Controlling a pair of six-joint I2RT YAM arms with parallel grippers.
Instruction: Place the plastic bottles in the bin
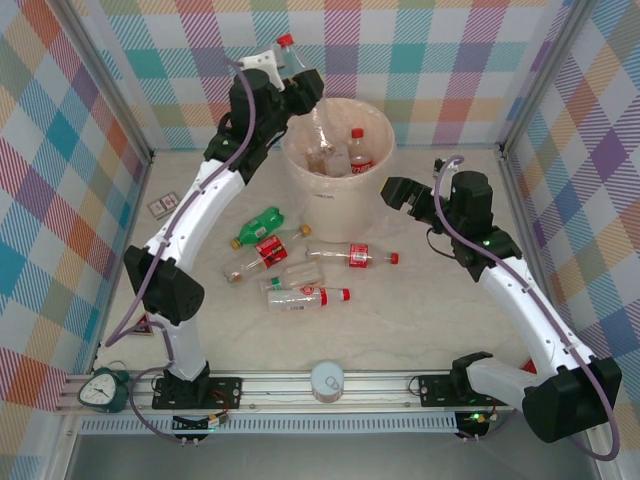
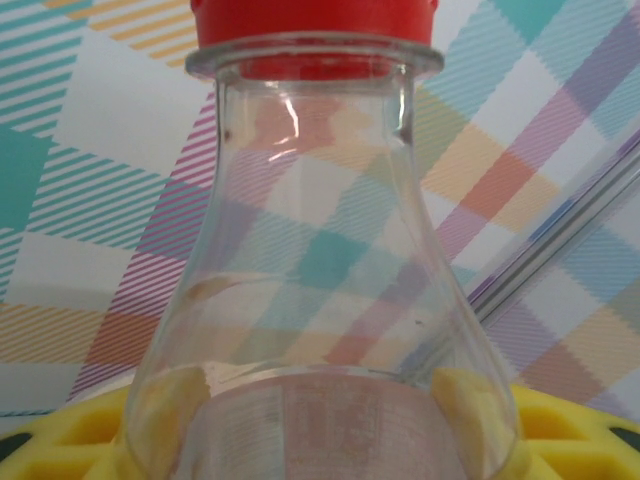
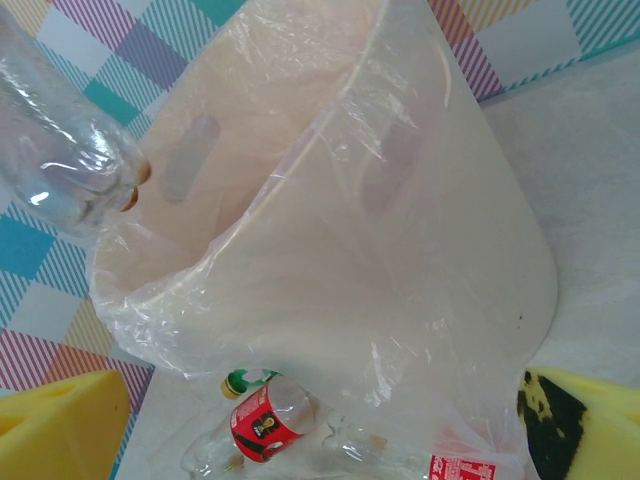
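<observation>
Left gripper point(image 1: 296, 88): yellow fingers point(image 2: 80, 440) pinching the clear red-capped plastic bottle point(image 2: 320, 250).
Held bottle axis: steep, cap up toward the back wall, base down over the round cream plastic bin point(image 1: 345, 205).
Right gripper point(image 1: 392, 190): spread, just beside the bin's right wall.
Table: green bottle point(image 1: 262, 225) and red-labelled bottles point(image 1: 350, 256) lying flat before the bin.

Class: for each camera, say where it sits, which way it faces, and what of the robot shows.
Top external: above and behind the bases, looking down on both arms and the bin.
Left wrist: on the left gripper, facing its held bottle and checked wall; yellow fingers show.
Right wrist: faces the bin's side; yellow fingers show.
Shared: bin, top and right.
</observation>
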